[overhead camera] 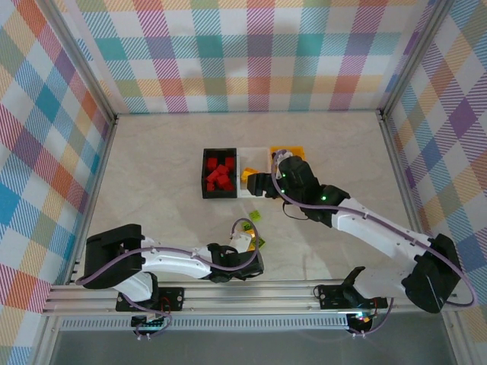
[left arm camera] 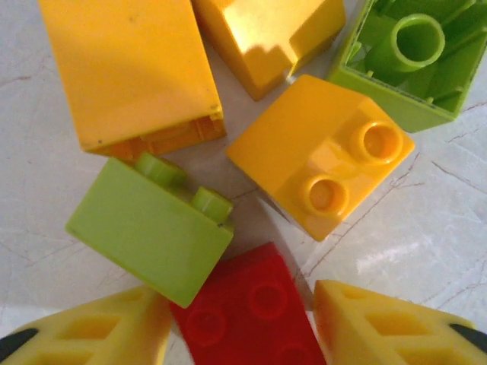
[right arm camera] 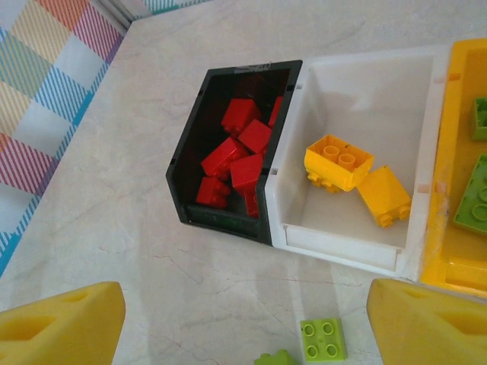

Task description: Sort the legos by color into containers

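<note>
The left hand (left arm camera: 243, 331) is closing on a red lego (left arm camera: 255, 308) on the surface (left arm camera: 426, 228), well to the near side of the black bin (right arm camera: 221, 220). The right hand (right arm camera: 243, 323) hovers wide open, empty, just right of that bin.

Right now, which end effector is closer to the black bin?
Right. The right end effector hovers close to the black bin; the left end effector is farther off, among loose bricks.
</note>
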